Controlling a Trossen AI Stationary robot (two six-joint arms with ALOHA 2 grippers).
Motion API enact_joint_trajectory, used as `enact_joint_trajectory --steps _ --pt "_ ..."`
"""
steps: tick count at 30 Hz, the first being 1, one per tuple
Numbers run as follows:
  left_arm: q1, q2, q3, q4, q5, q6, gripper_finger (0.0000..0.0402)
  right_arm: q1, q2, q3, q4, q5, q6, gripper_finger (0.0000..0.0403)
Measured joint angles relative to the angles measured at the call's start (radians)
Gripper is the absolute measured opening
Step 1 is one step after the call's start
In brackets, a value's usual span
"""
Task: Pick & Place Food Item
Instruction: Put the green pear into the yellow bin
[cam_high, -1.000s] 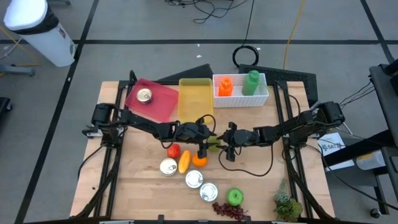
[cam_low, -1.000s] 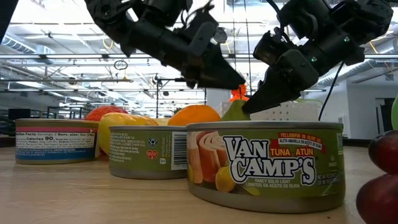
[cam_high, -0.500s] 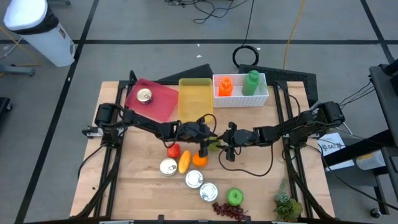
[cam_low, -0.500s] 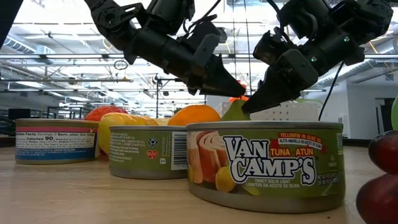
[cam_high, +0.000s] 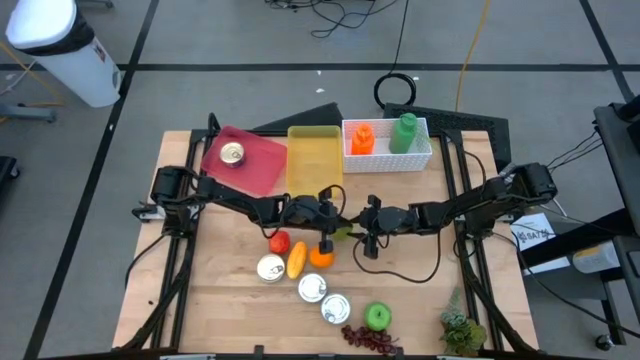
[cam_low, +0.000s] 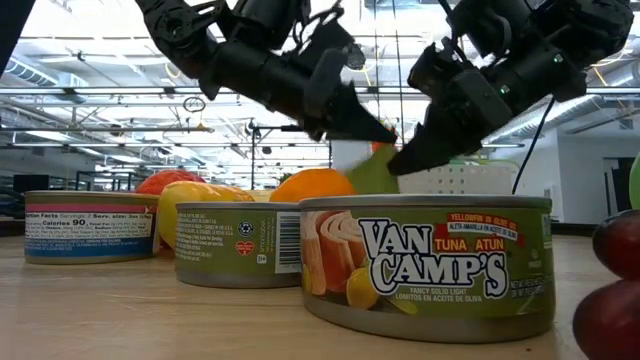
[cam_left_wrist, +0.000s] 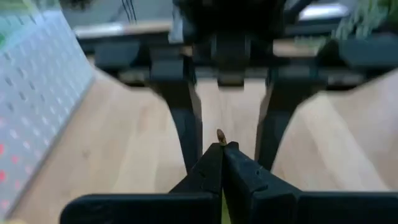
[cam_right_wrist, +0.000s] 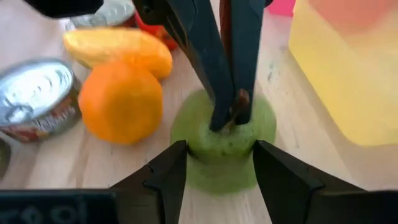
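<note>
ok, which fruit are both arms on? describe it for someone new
Start at the yellow bin at the back of the table. Just in front of it, between the two grippers, sits a green pear. Unlike the orange beside it, it's green, with its stem pinched.

Green pear (cam_right_wrist: 221, 146): top half blocked by left gripper (cam_right_wrist: 229, 118) fingers in right wrist view; in low view only its lower part is behind the tuna can (cam_low: 425, 265). Left wrist view blurred, only the stem tip (cam_left_wrist: 219, 133) shows. Red fruit (cam_high: 279, 242) partly under the left arm. Grapes (cam_low: 610, 285) cut off at low view's edge.
</note>
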Motion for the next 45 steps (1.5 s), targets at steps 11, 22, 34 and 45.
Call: enact_joint_trajectory --steps 11,22,34,45 --pt "0.0 -0.008 0.0 0.056 -0.011 0.001 0.0002 0.0 -0.046 0.0 -0.068 -0.002 0.0 0.0173" --pt "0.005 -0.009 0.0 0.061 -0.057 0.008 0.0001 -0.001 -0.284 0.0 -0.324 0.0 -0.023 0.017" --pt "0.012 -0.023 0.0 0.08 -0.057 0.009 0.0001 -0.001 -0.575 -0.019 -0.508 0.0 0.034 0.0173" --pt "0.058 -0.226 -0.005 -0.12 -0.146 0.096 0.0 -0.001 -0.67 -0.086 -0.488 0.001 0.035 0.0173"
